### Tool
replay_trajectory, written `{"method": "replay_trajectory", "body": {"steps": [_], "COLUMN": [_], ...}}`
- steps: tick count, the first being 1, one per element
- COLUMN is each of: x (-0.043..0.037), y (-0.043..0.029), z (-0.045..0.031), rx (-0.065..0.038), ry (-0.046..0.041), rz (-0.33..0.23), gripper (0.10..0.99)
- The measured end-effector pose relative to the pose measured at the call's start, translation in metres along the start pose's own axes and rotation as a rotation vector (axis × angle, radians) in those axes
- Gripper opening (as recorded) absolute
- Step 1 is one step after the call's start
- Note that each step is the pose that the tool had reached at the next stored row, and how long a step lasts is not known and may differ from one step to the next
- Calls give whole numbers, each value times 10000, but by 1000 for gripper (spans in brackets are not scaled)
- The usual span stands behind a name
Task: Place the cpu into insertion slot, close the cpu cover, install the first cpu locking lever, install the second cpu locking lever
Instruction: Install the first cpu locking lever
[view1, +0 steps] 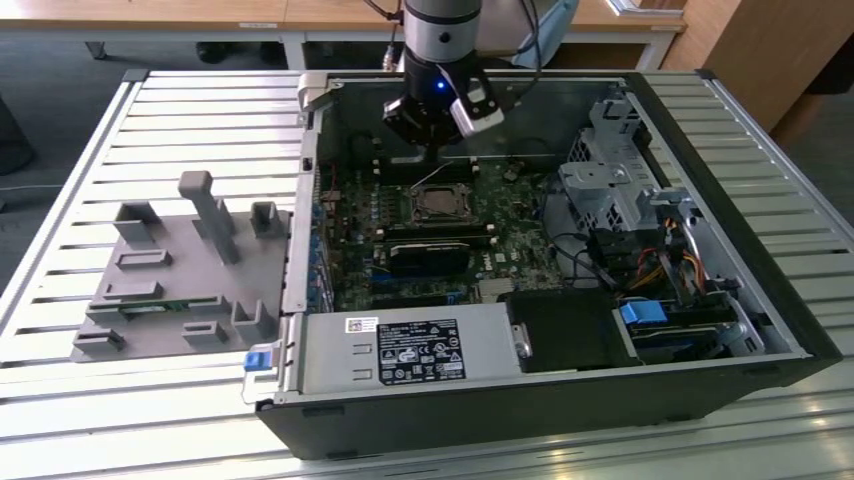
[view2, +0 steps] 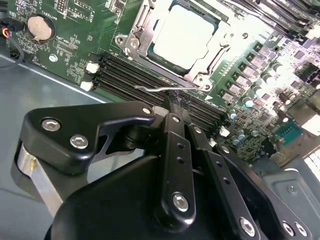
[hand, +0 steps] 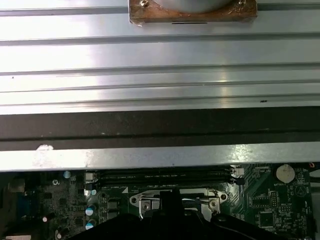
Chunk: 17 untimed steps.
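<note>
The cpu (view2: 182, 35) lies flat in the insertion slot (view1: 438, 206) on the green motherboard, its pale metal top showing through the window of the cpu cover (view2: 141, 30). The cover is down over it. A thin wire locking lever (view2: 150, 89) stands raised at a slant from the socket's corner beside the memory slots. My gripper (view2: 175, 102) hangs just over the socket's edge, its black fingers shut together with their tips at the lever wire. The tips do not pinch the wire. In the exterior view my gripper (view1: 430, 150) stands over the board's far side.
The open computer case (view1: 747, 330) lies on a slatted metal table. Long black memory slots (view2: 130, 75) border the socket. A black heat-sink block (view1: 427, 252), drive cage (view1: 614, 190) and power supply (view1: 400, 350) sit inside. A grey fixture tray (view1: 174, 270) lies at the exterior view's left.
</note>
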<state>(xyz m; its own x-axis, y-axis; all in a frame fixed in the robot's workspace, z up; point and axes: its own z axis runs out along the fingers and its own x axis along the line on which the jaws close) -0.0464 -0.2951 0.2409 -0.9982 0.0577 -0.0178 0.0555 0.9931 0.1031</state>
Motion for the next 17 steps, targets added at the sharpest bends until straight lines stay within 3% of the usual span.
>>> {"method": "replay_trajectory", "body": {"steps": [17], "x": [-87], "y": [15], "z": [111], "rx": [2], "ry": [0], "rz": [-1], "gripper": [106]}}
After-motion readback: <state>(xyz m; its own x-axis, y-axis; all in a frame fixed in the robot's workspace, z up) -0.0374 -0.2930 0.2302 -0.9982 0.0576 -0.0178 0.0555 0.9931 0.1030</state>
